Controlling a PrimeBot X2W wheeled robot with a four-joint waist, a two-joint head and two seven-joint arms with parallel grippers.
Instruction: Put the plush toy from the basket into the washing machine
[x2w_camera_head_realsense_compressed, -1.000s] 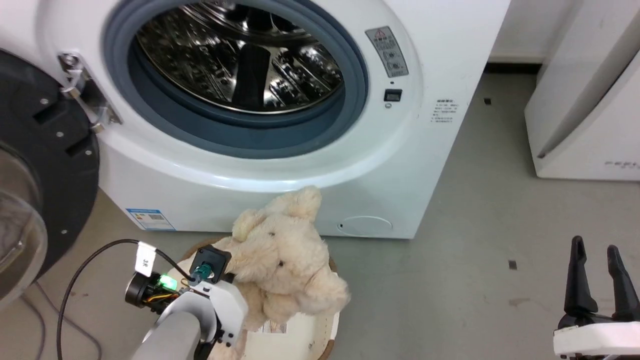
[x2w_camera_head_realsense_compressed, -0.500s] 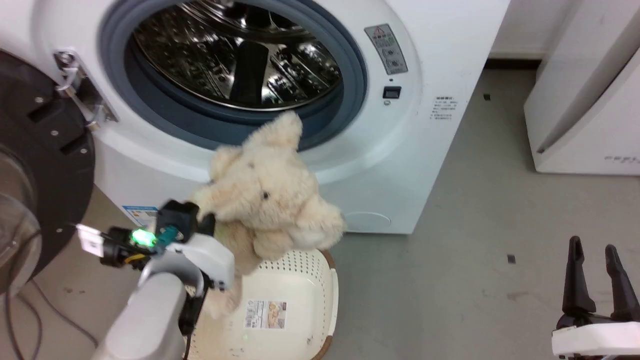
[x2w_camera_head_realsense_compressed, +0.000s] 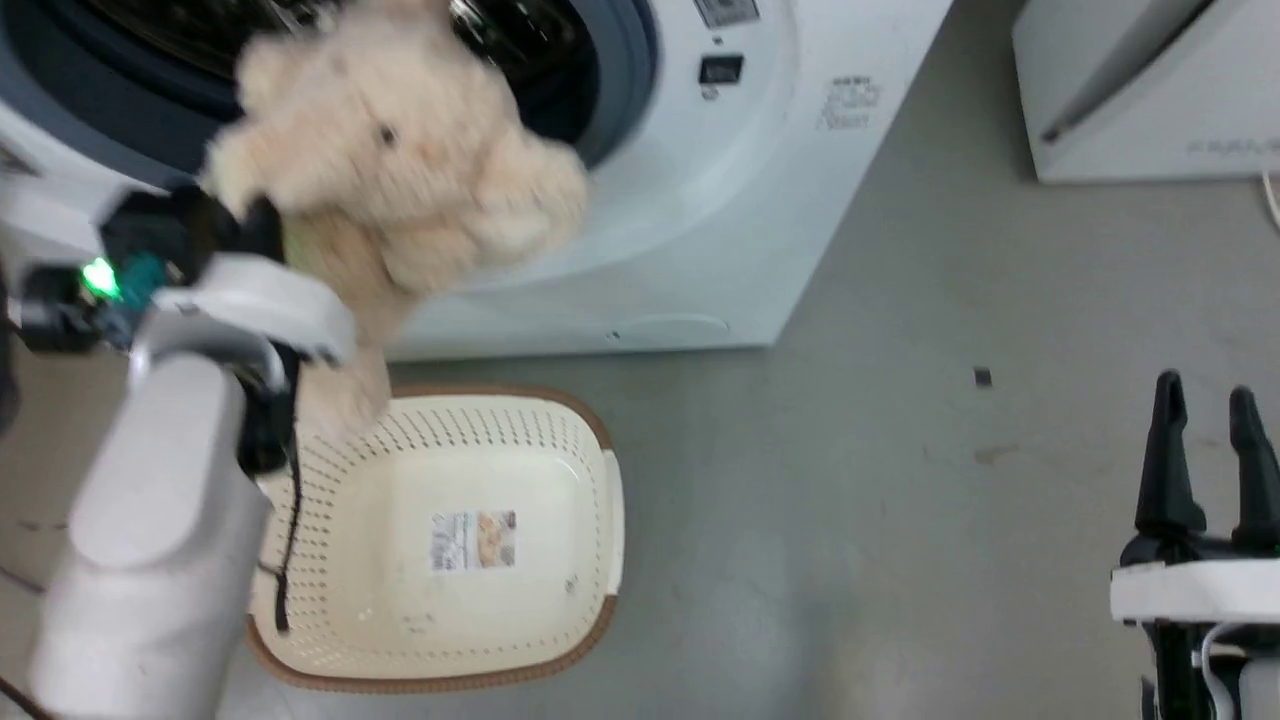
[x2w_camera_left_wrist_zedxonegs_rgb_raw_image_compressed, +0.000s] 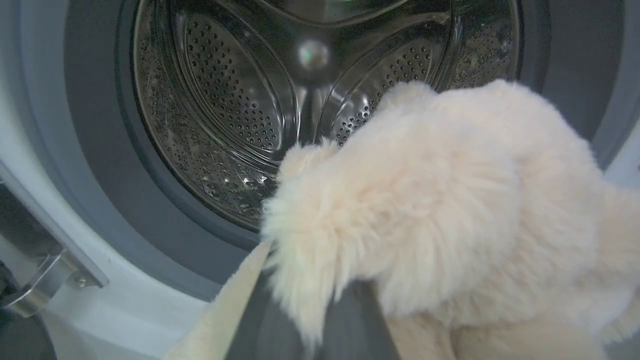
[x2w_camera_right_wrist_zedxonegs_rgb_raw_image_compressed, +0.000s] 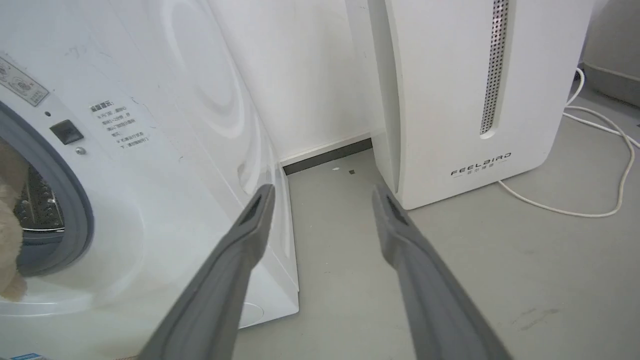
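Holding the plush toy (x2w_camera_head_realsense_compressed: 400, 170), seemingly clamped, the left gripper (x2w_camera_left_wrist_zedxonegs_rgb_raw_image_compressed: 315, 300) hovers at the open washing machine (x2w_camera_head_realsense_compressed: 700, 200); basket (x2w_camera_head_realsense_compressed: 600, 520) empty, release pending.

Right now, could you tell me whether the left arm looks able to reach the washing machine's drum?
Probably yes: the left gripper, shut on the plush toy, hangs right before the washing machine's steel drum, and nothing stands between them.

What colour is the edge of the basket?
The basket has a brown rim, clearest in the head view.
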